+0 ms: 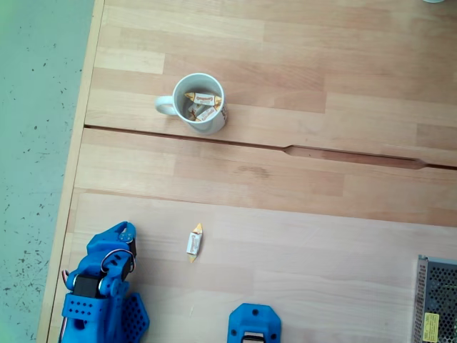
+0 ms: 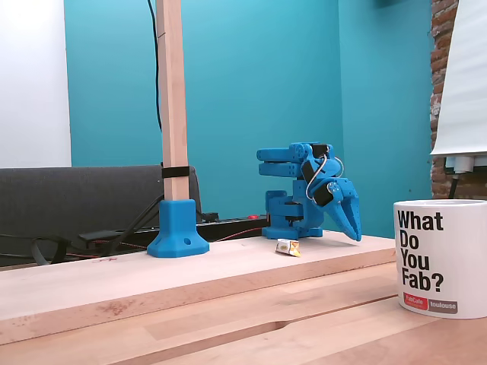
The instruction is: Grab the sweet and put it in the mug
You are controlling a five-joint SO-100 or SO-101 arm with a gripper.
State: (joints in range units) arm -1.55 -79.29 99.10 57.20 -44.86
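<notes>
Near the tabletop's (image 1: 300, 236) front edge lies the sweet (image 1: 194, 242), free of the gripper (image 2: 351, 230), whose fingers look closed; the mug (image 1: 201, 104) already holds sweets.

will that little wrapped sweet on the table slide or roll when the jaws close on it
The tiny white-wrapped sweet with yellow twisted ends looks very light, so it would probably skid on the smooth wooden table. Its flattish shape suggests little rolling. The thin wrapper may crumple.
</notes>
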